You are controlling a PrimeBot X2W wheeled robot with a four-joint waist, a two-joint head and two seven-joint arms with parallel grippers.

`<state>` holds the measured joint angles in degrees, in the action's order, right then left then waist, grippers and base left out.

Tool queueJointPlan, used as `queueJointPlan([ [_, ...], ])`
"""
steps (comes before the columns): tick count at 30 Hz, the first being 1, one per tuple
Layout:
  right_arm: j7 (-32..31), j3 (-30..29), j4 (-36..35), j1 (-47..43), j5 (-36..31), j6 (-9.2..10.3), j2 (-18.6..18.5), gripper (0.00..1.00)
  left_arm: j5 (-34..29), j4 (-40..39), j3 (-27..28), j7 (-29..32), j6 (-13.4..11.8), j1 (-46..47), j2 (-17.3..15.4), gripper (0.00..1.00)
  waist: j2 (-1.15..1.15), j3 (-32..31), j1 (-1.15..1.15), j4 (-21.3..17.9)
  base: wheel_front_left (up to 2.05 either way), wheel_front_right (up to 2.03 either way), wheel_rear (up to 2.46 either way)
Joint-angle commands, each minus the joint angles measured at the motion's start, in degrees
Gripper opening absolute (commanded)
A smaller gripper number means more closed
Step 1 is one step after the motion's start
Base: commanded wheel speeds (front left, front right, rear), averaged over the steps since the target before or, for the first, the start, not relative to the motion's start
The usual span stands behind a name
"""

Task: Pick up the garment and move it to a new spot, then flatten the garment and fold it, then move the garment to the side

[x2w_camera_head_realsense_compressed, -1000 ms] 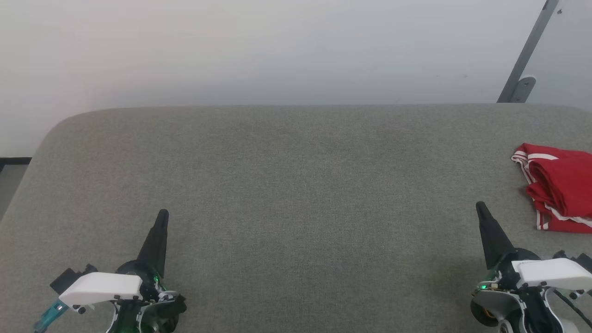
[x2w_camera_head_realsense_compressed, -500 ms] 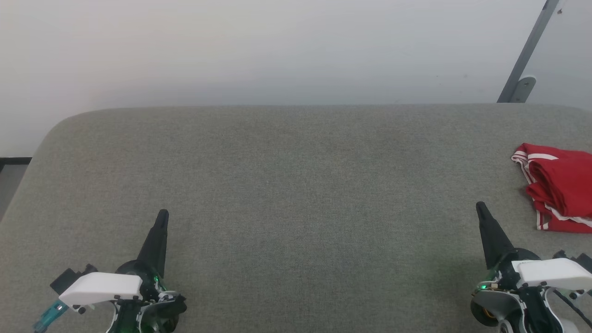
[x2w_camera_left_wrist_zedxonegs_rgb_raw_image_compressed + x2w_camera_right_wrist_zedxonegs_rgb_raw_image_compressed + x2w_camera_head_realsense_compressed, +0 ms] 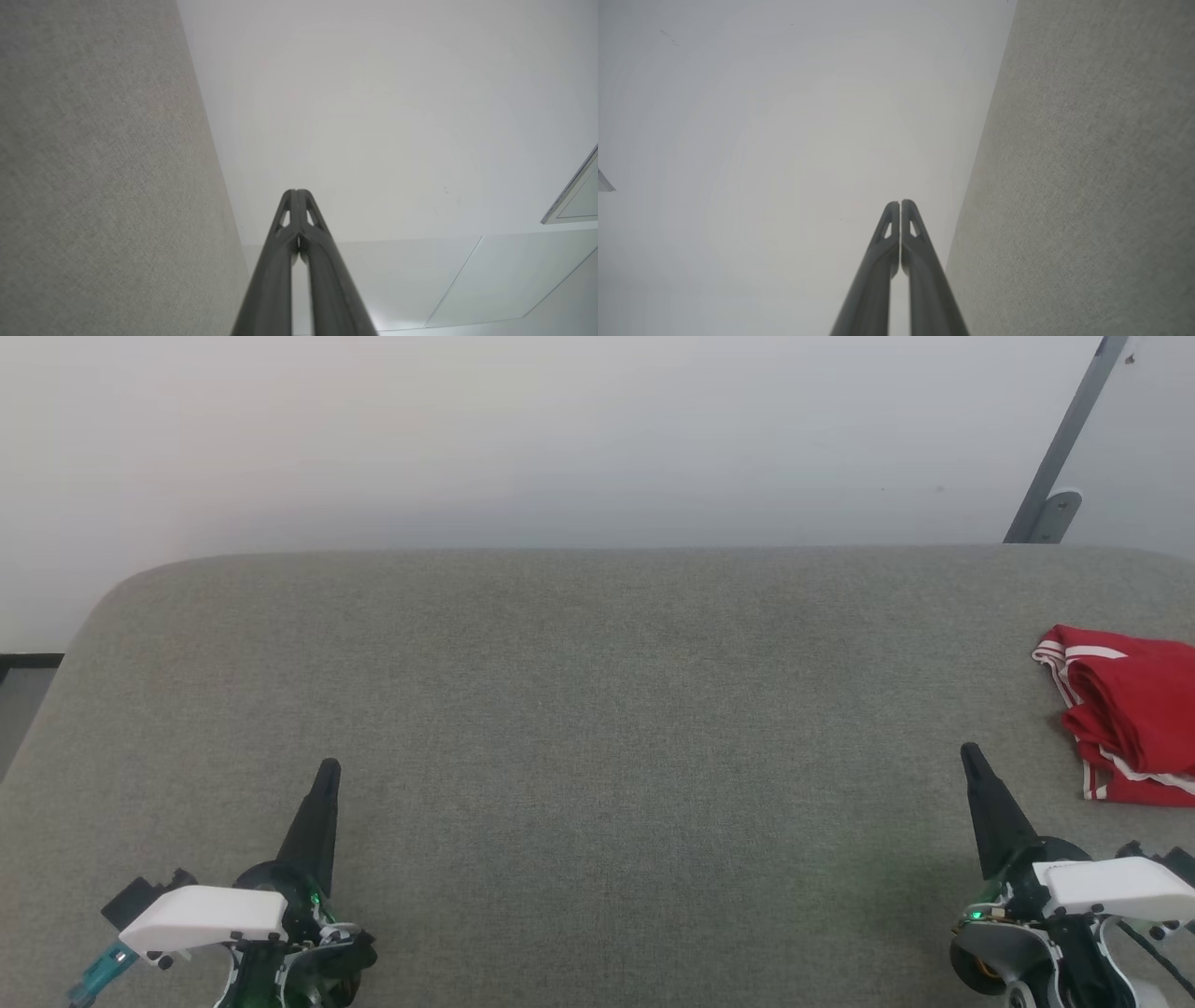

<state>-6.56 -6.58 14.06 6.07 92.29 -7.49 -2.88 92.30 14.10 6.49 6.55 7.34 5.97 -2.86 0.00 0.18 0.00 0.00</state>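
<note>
On grey fabric surface, far right: bunched red garment. Pale wall behind; left tool, right tool closed, empty.

One garment is lying on one bench; two grippers are showing: the left gripper, the right gripper.

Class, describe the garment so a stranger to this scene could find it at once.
A broad grey fabric-covered surface stands before a pale wall. At its right edge, beyond the right gripper, lies the garment. Crumpled, bright red with white-striped trim, it stands out from the grey cloth.
</note>
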Motion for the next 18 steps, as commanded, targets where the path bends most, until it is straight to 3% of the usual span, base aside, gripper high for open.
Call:
queueJointPlan([
  [1,-0.1,0.0,-0.1,0.3,0.2,0.00,0.2,0.00,0.2,0.0,0.0,0.2,0.3,0.7,0.1,0.00,0.00,0.0,0.00,0.0,0.00,0.00,0.00],
  [18,-0.1,0.0,-0.1,0.3,0.2,0.00,0.2,0.00,0.2,0.0,0.0,0.2,0.3,0.7,0.1,0.00,0.00,0.0,0.00,0.0,0.00,0.00,0.00],
])
